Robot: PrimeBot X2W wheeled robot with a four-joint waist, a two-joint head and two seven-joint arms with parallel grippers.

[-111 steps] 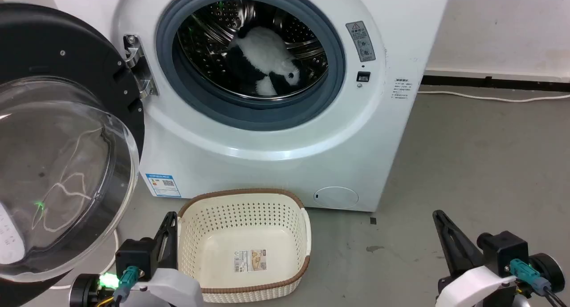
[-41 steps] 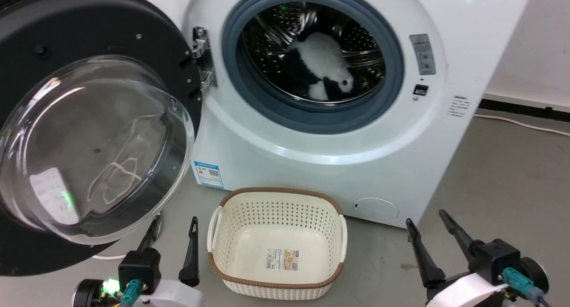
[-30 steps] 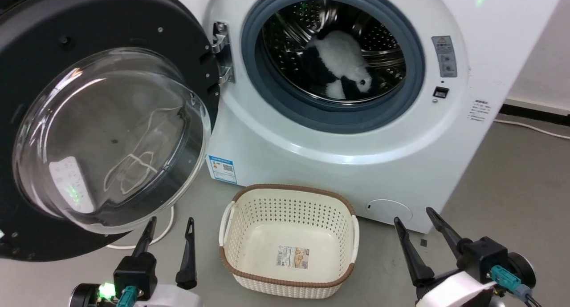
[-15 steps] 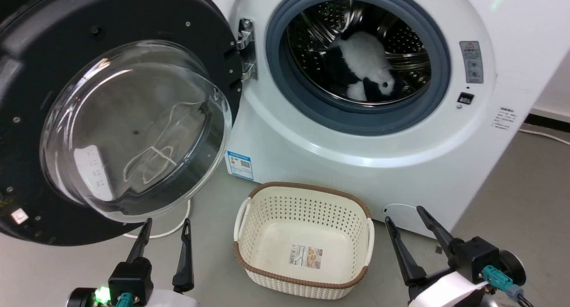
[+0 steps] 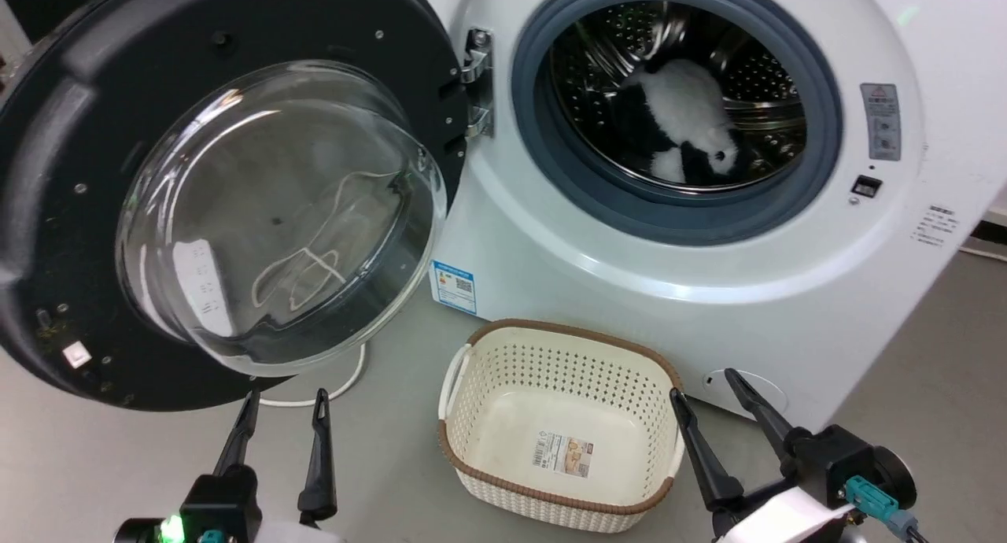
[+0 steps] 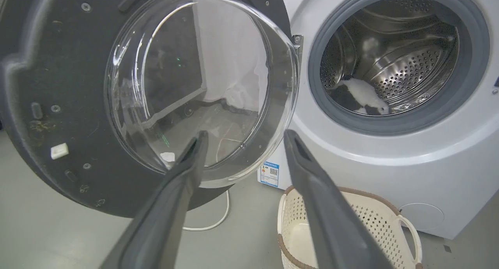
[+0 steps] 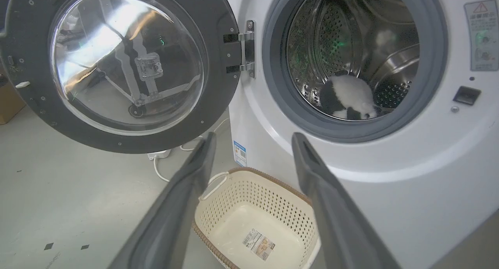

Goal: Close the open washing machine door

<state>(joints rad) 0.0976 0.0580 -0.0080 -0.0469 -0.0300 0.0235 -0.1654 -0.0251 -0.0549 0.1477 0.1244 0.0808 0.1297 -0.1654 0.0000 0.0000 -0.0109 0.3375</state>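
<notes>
The washing machine door [image 5: 71, 126] [image 6: 50, 66] [image 7: 218, 93] stands swung wide open to the left, its black rim around a bulging clear glass bowl [image 5: 275, 212], hung on a metal hinge [image 5: 476, 83]. The white washing machine [image 5: 629, 260] [image 6: 390, 160] [image 7: 409, 163] shows its steel drum, with a black-and-white plush toy [image 5: 692, 118] inside. My left gripper [image 5: 285, 401] [image 6: 243, 138] is open, low, just below and before the door's glass. My right gripper [image 5: 704, 386] [image 7: 253, 138] is open too, near the washer's lower front, apart from the door.
A cream perforated basket [image 5: 464, 433] [image 7: 218, 218] with a brown rim sits on the grey floor between my grippers, empty apart from a label. A white cable [image 5: 346, 382] runs on the floor under the door. A blue sticker [image 5: 454, 286] marks the washer's lower left.
The head camera has turned left, so washer, door and basket slid right in view. Both grippers, shut in the oldest frame, now stand open, and the left one points at the door.
</notes>
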